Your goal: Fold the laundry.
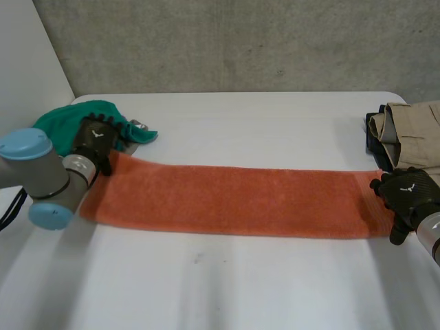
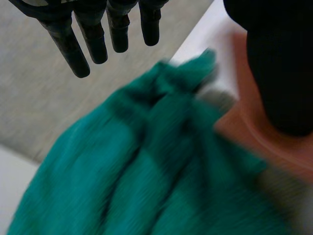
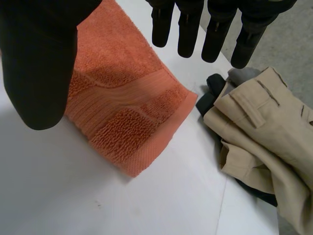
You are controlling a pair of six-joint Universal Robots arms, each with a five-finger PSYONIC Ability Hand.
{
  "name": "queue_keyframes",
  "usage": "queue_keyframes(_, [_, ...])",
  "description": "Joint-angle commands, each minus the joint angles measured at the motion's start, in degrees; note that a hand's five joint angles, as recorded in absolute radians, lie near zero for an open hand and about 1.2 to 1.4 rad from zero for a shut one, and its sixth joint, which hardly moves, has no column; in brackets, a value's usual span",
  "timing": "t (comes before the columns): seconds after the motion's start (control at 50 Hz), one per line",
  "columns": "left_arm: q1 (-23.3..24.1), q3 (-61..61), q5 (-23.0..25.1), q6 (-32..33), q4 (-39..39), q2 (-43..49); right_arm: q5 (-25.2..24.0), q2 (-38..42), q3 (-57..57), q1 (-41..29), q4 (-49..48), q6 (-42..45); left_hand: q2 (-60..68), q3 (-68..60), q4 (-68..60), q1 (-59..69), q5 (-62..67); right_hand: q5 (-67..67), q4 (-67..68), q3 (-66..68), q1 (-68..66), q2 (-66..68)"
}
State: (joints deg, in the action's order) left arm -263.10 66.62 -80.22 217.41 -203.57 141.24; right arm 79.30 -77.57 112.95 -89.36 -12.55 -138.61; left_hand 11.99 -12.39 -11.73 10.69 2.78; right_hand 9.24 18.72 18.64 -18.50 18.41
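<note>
One orange towel [image 1: 234, 199] is lying on the single white worktop [image 1: 240, 282], one green cloth [image 1: 62, 122] is sitting near it, and one beige garment [image 1: 412, 130] is covering one dark garment [image 3: 212, 100].

Orange towel [image 3: 122, 122]: looped terry cloth, flat ribbed band near hem. Counter [image 1: 240, 289]: smooth, matt white. Beige trousers [image 3: 264, 132]: smooth woven cloth.

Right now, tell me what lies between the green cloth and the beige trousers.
In the head view the orange towel lies spread flat between the green cloth and the beige trousers.
</note>
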Motion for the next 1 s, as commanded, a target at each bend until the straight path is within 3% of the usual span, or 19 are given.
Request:
queue_keyframes(0.02, [0.5, -2.1, -5.2, -0.9, 1.9, -0.3, 0.0, 2.2, 0.4, 0.2, -0.6, 0.1, -0.6, 1.0, 0.3, 0.7, -1.4, 4.6, 5.2, 5.2, -5.4, 5.5])
queue_keyframes(0.24, [3.6, 10.2, -3.7, -4.4, 2.2, -14.7, -0.4, 6.2, -0.4, 0.2, -4.1, 0.7, -1.4, 1.8, 1.2, -0.1, -2.2, 17.4, 17.9, 18.0, -18.1, 18.2])
queue_keyframes(0.28, [3.6, 12.5, -2.8, -6.2, 2.2, -16.9, -0.5, 7.4, -0.7, 0.3, -5.1, 0.9, -1.4, 1.8, 1.2, -0.1, -2.2, 34.5, 35.0, 35.1, -35.2, 35.3])
queue_keyframes(0.32, [3.7, 14.0, -2.1, -7.5, 2.1, -18.3, 0.4, 8.2, -1.3, 0.5, -6.1, 1.2, -1.3, 1.7, 1.0, 0.0, -2.1, 60.6, 61.1, 61.2, -61.4, 61.4])
queue_keyframes(0.46, [3.7, 19.9, -1.4, -9.9, 1.9, -25.1, 4.6, 7.5, -1.9, 5.6, -7.2, 4.3, -1.6, 2.0, 1.3, -0.3, -2.4, 60.8, 61.3, 61.4, -61.5, 61.6])
queue_keyframes(0.56, [3.6, 23.5, -1.3, -9.9, 1.6, -29.8, 6.0, 5.8, -3.8, 15.7, -7.4, 15.6, -1.9, 2.3, 1.7, -0.6, -2.7, 60.8, 61.3, 61.4, -61.5, 61.6])
queue_keyframes(0.66, [3.1, 27.0, 0.8, -10.1, 1.5, -34.3, 6.0, 5.4, -6.2, 19.9, -8.5, 25.7, -1.9, 2.3, 1.7, -0.6, -2.7, 60.8, 61.3, 61.4, -61.5, 61.6])
queue_keyframes(0.84, [3.1, 30.5, 2.2, -12.3, 1.4, -38.5, 0.7, 3.7, -11.9, -6.0, -17.9, 22.5, -1.9, 2.3, 1.7, -0.6, -2.7, 60.8, 61.3, 61.4, -61.5, 61.6])
queue_keyframes(0.92, [3.6, 31.5, 2.2, -13.6, 1.4, -39.9, -4.8, 2.9, -12.5, -17.8, -22.1, 21.4, -1.9, 2.3, 1.7, -0.6, -2.7, 60.8, 61.3, 61.4, -61.5, 61.6])
queue_keyframes(1.0, [3.7, 32.3, 2.2, -14.8, 1.4, -41.0, -11.7, 8.4, -12.7, -30.8, -22.9, 22.2, -1.9, 2.3, 1.7, -0.6, -2.7, 60.8, 61.3, 61.4, -61.5, 61.6])
